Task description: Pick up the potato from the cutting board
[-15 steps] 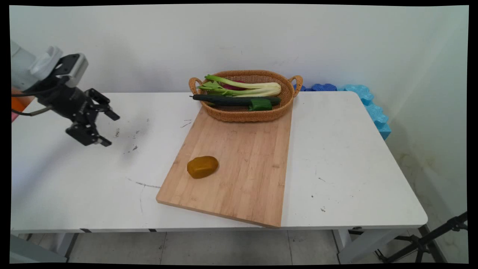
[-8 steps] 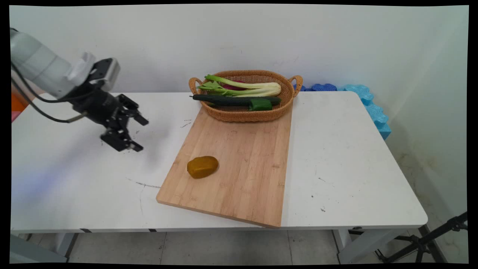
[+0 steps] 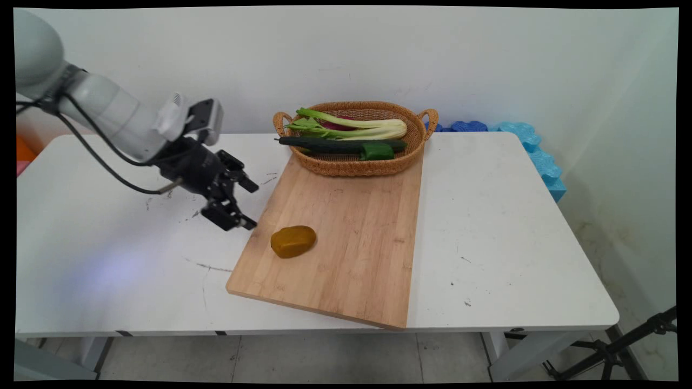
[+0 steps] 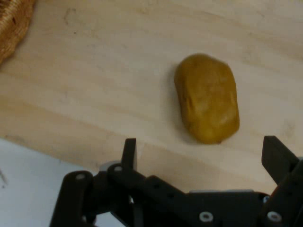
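Just off the wooden cutting board's (image 3: 346, 237) left edge, the black claw (image 3: 246, 204) hangs wide open and empty, brownish-yellow oval potato (image 3: 293, 241) just right of it, long axis pointing into the gap.

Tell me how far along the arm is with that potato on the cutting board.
Done: the gripper has swung in from the table's left to the cutting board's left edge. In hand: it hangs open and empty, facing the potato, not touching it. Left: the potato lies untouched on the board; the cucumber and greens sit in the basket.
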`<state>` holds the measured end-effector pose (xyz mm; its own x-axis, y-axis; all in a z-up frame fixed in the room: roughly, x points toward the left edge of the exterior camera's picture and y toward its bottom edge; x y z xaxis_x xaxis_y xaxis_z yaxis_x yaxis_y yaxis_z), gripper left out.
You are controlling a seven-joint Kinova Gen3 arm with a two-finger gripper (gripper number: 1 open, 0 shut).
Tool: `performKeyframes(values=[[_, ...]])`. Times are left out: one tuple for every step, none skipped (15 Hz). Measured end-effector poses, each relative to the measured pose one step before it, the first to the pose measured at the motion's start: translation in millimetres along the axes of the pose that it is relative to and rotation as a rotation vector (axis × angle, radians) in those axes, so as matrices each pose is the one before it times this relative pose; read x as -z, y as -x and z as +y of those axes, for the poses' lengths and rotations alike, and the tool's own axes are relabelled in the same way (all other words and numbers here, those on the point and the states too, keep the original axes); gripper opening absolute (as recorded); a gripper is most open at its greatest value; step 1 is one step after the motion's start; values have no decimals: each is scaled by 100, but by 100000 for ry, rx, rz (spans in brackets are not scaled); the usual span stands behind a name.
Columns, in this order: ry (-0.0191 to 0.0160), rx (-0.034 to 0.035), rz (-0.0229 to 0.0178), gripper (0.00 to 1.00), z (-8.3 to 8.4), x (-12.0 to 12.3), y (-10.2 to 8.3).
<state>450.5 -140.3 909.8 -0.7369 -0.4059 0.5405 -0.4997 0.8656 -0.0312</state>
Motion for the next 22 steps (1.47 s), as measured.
performKeyframes(values=[[-130, 634, 389, 100, 107, -450, -176], [-209, 956, 524, 100, 151, -650, -239], [-253, 1116, 504, 100, 160, -714, -216], [-273, 1356, 446, 100, 167, -791, -172], [-281, 1063, 265, 100, 109, -615, -82], [-310, 1158, 271, 100, 123, -669, -69], [-224, 1000, 133, 100, 86, -558, -6], [-304, 1088, 155, 100, 72, -616, 10], [-248, 1019, 66, 100, 72, -570, 51], [-165, 896, 27, 100, 59, -518, 72], [-78, 689, 11, 100, 51, -407, 67], [-49, 712, 6, 100, 63, -422, 79], [-12, 674, 8, 100, 77, -378, 82], [32, 569, 1, 100, 73, -291, 72], [34, 490, 7, 100, 74, -264, 58], [21, 638, -20, 100, 95, -298, 100], [4, 415, -17, 100, 65, -192, 83], [-9, 253, -29, 100, 38, -118, 53], [-30, 387, -55, 100, 37, -160, 85], [-60, 418, -73, 100, 34, -163, 112], [-96, 385, -84, 100, 13, -145, 109], [-68, 331, -97, 100, 14, -142, 88]])
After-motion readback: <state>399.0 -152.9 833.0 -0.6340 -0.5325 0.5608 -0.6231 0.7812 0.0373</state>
